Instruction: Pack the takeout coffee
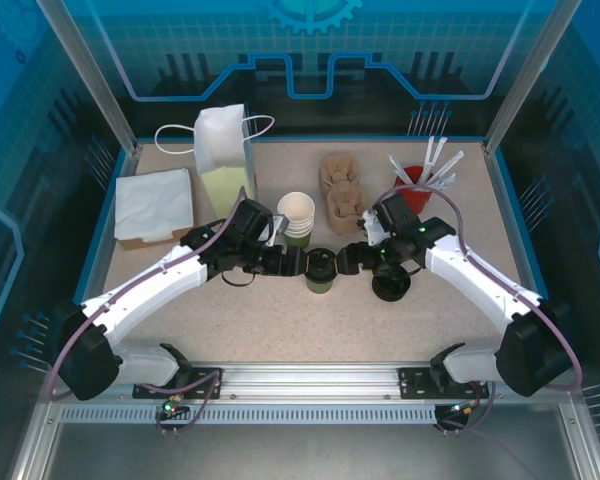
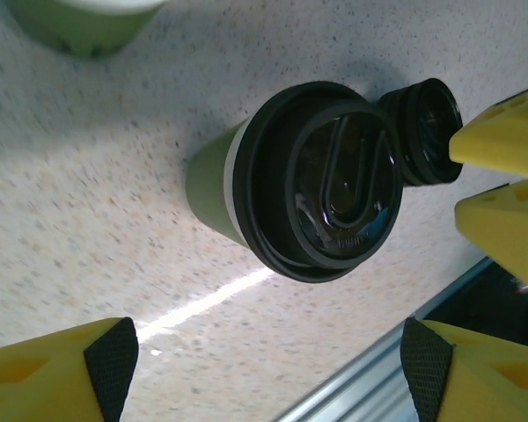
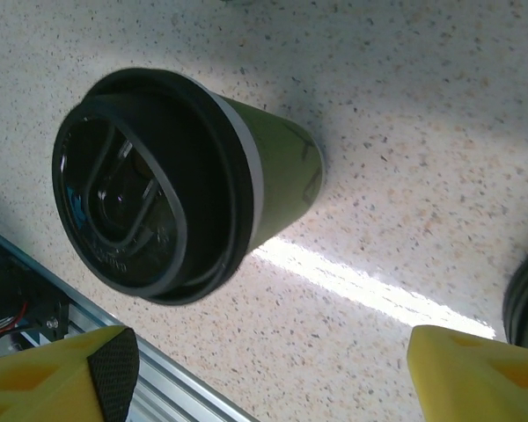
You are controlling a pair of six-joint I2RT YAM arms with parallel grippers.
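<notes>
Takeout coffee, a dark green cup capped with a black lid, stands upright near the middle of the table, outside the paper bag that stands toward the far left corner. The left gripper and the right gripper flank it from either side, each with fingers spread wide and clear of the cup. Cream cups stand just behind it. A stack of black lids sits to its right.
</notes>
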